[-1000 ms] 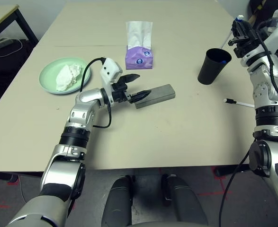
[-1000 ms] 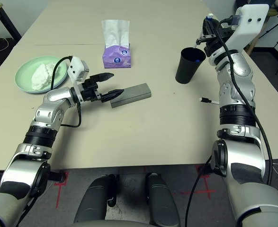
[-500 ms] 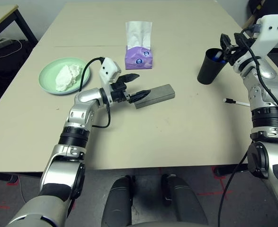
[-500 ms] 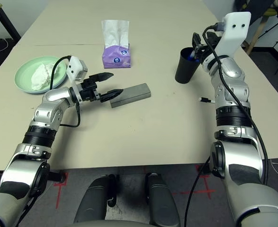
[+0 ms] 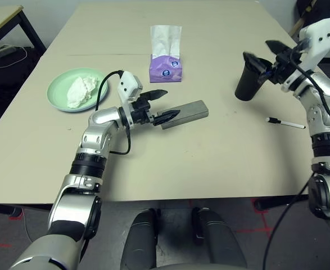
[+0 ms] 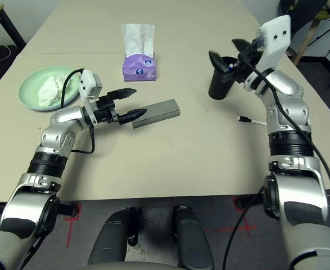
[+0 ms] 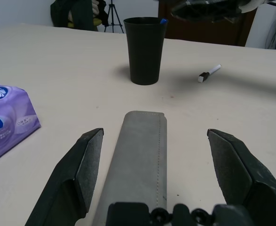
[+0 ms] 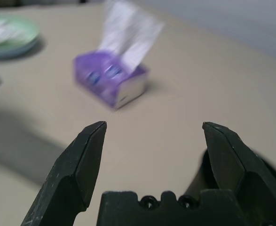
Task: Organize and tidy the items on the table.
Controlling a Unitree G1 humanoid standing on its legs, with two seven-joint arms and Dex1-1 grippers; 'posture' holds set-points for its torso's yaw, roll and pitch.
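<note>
On the beige table (image 5: 209,169) a grey glasses case (image 5: 184,114) lies in the middle. My left gripper (image 5: 170,102) is open around its near end, one finger on each side; the left wrist view shows the case (image 7: 142,155) between them. The black cup (image 5: 247,83) stands at the right with something blue at its rim (image 7: 162,21). My right gripper (image 5: 258,52) hovers open just above the cup's rim. A white pen (image 5: 285,122) lies beside the cup. A pale green plate (image 5: 58,94) at the left holds crumpled tissue (image 5: 79,90). The purple tissue box (image 5: 165,66) stands behind the case.
A dark-legged side table (image 5: 4,17) stands at the far left, with cables on the floor beside it. A thin seam (image 5: 108,54) crosses the tabletop behind the plate. Bare tabletop stretches in front of the case and between case and cup.
My right gripper has opened and come down from above the cup to its rim, turning toward the table's middle. The pen it held is now in the cup; the left arm and the other items have stayed in place.
</note>
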